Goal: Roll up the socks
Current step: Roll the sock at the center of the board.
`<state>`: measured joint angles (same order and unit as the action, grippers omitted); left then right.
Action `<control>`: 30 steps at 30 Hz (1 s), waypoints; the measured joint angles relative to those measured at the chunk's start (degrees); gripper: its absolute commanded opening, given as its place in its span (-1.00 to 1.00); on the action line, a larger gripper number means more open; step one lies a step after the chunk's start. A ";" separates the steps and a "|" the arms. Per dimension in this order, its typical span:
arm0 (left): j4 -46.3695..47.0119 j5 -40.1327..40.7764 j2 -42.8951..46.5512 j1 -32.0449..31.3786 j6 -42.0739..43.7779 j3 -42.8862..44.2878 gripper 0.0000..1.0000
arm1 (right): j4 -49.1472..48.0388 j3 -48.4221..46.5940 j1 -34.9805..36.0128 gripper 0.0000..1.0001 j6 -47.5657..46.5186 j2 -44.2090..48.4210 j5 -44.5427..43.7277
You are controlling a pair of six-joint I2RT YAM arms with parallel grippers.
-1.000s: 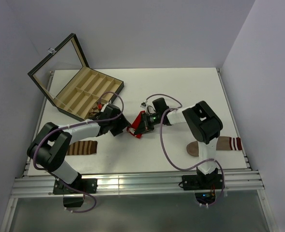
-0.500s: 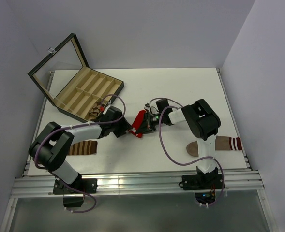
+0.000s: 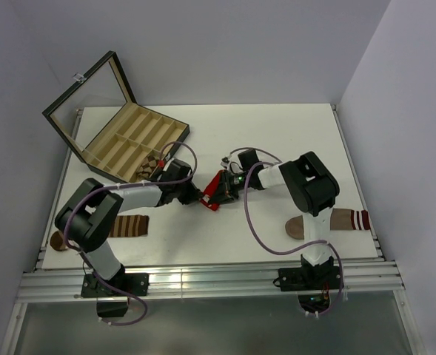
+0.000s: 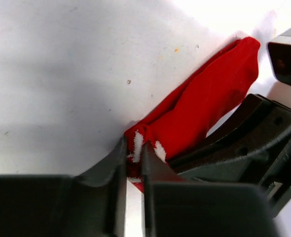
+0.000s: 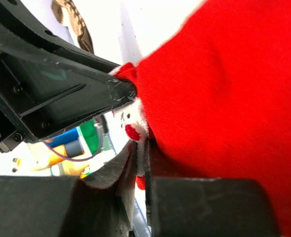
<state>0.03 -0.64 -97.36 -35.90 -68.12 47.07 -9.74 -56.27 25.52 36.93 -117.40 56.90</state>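
- Left pincer (image 4: 134,150) is still being closed. Its jaws stood wide before and are now closing on the white-flecked cuff end of the red sock (image 4: 199,98).
- The left arm has also been brought in closer, so that both pincers are now met at the sock near the middle of the worktop (image 3: 277,126).
- The right pincer (image 5: 138,148) is seen grasping the same sock, with red and white fabric pinched in the narrow gap between its fingers.
- The red sock is held folded and bunched between the two pincers, low over the worktop. No finished roll is shown yet.
- A two-sided hold is judged to be almost set up, from which the cuff can be turned over the body of the sock, or the sock passed from one pincer to the other.
- The argyle sock (image 3: 152,163) is left untouched in the open compartment box (image 3: 129,140), so that half of the task is judged to be outstanding.
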 measured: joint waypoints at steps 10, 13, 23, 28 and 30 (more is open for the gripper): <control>-4.02 -1.27 -2.95 0.02 4.48 5.38 -0.99 | 5.44 2.54 5.29 -0.16 -11.54 11.45 -17.99; -5.95 -1.68 -3.58 0.09 6.45 6.97 -0.99 | 6.67 4.48 7.67 -0.09 -15.13 16.63 -25.62; -11.87 -3.50 -5.68 0.46 11.76 11.89 -0.99 | 5.33 7.96 19.23 -0.05 -26.27 24.72 -49.77; -13.27 -4.11 -5.86 0.52 12.83 12.50 -0.99 | 4.90 8.20 23.85 -0.05 -29.86 24.65 -56.83; -13.49 -4.33 -5.99 0.61 12.98 12.70 -0.99 | 4.70 8.17 25.11 -0.05 -31.01 24.35 -59.08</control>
<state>-13.45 -4.97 -103.35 -35.29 -55.13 59.77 -5.04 -48.10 50.63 5.91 -93.06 -2.17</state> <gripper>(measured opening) 0.090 0.475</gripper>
